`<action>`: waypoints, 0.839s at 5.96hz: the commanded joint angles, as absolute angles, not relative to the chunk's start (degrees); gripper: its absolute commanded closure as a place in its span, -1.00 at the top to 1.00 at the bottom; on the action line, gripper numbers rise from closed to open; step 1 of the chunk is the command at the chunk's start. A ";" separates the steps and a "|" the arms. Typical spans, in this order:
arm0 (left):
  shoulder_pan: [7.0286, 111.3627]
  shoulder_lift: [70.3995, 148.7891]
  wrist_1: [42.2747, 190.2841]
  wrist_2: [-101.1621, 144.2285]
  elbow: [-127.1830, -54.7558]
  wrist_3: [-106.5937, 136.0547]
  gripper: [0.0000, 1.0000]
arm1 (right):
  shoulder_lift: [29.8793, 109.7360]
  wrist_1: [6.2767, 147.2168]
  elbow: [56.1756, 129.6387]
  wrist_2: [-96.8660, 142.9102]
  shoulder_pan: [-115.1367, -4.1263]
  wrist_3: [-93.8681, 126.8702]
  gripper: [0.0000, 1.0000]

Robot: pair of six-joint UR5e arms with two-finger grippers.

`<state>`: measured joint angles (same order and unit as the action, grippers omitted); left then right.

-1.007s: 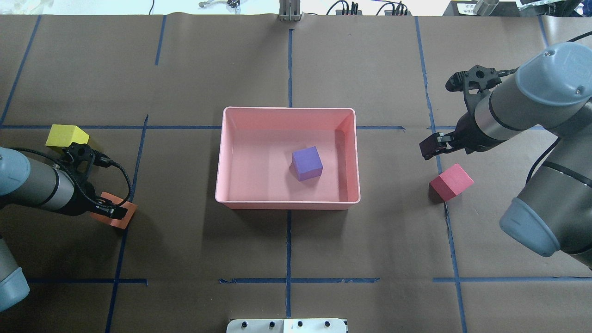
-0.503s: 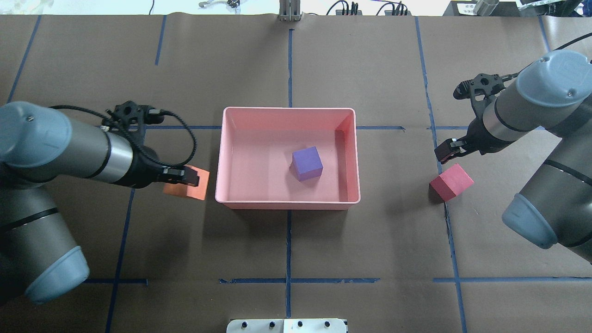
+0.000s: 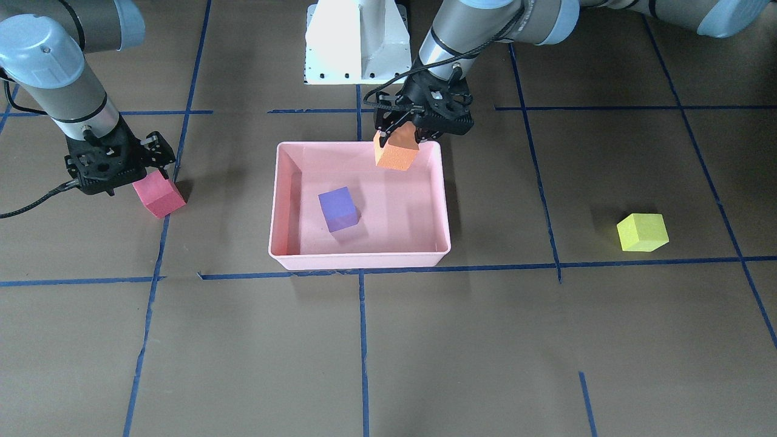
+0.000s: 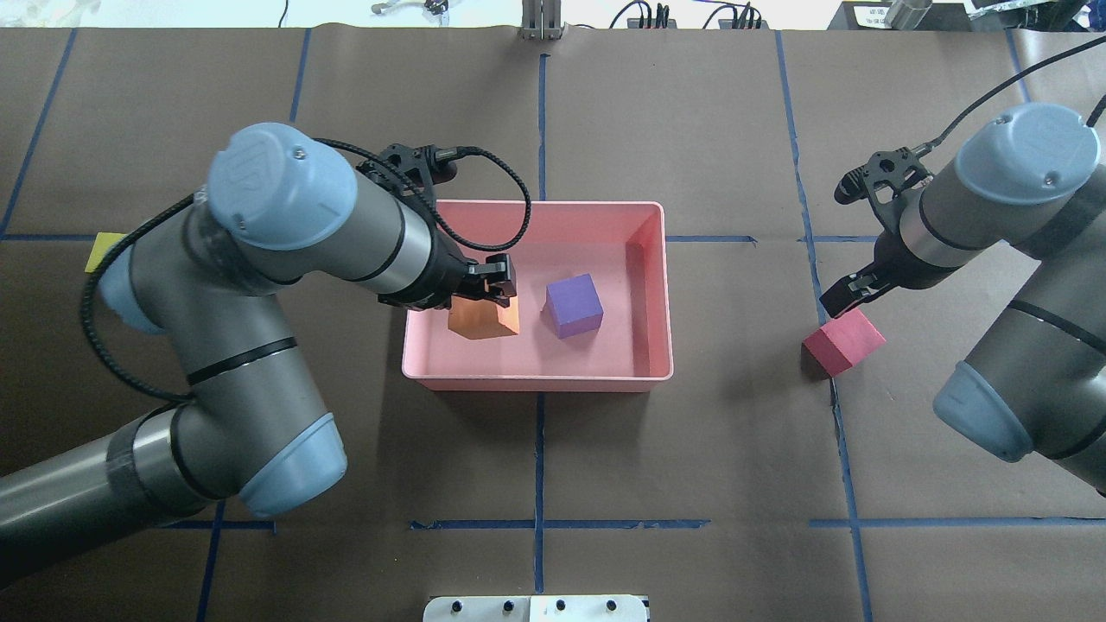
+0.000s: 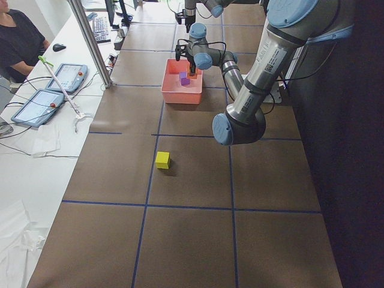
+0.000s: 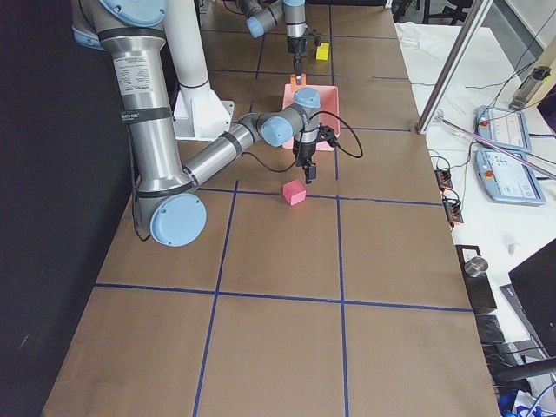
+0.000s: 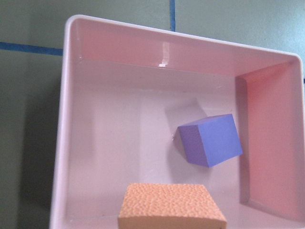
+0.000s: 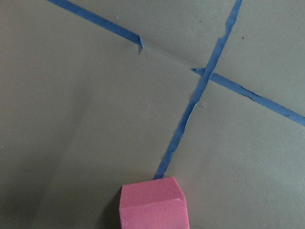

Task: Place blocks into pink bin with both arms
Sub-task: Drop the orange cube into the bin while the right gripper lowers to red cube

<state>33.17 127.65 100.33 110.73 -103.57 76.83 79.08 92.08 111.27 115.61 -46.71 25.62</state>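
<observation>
My left gripper (image 4: 492,292) is shut on the orange block (image 4: 484,324) and holds it above the left part of the pink bin (image 4: 536,377). The orange block also shows in the front view (image 3: 396,155) and in the left wrist view (image 7: 169,206). The purple block (image 4: 574,304) lies inside the bin. My right gripper (image 4: 845,295) is open and empty, just above and behind the red block (image 4: 842,343), which rests on the table. The yellow-green block (image 3: 642,232) sits alone on the table far to my left, mostly hidden by my left arm in the overhead view.
Brown paper with blue tape lines (image 4: 538,449) covers the table. The white robot pedestal (image 3: 358,42) stands behind the bin in the front view. An operator and tablets (image 5: 57,90) are on a side table beyond the far edge.
My left arm has carried the orange block from the table on my left to over the bin. My right gripper has moved a little closer to the red block.
</observation>
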 commanded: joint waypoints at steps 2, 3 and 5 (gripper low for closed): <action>32.35 130.78 100.46 108.63 -96.17 77.08 -0.85 | 78.23 92.02 107.68 114.26 -44.22 20.22 1.00; 31.65 130.78 100.55 107.59 -95.46 76.91 -0.70 | 78.05 91.93 107.49 113.21 -43.16 20.21 1.00; 30.06 130.61 100.37 105.12 -95.27 76.82 -0.09 | 78.31 91.93 107.32 112.42 -41.49 18.65 1.00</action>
<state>30.64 130.65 100.45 105.94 -95.39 76.85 78.16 91.94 107.43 112.88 -42.14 19.61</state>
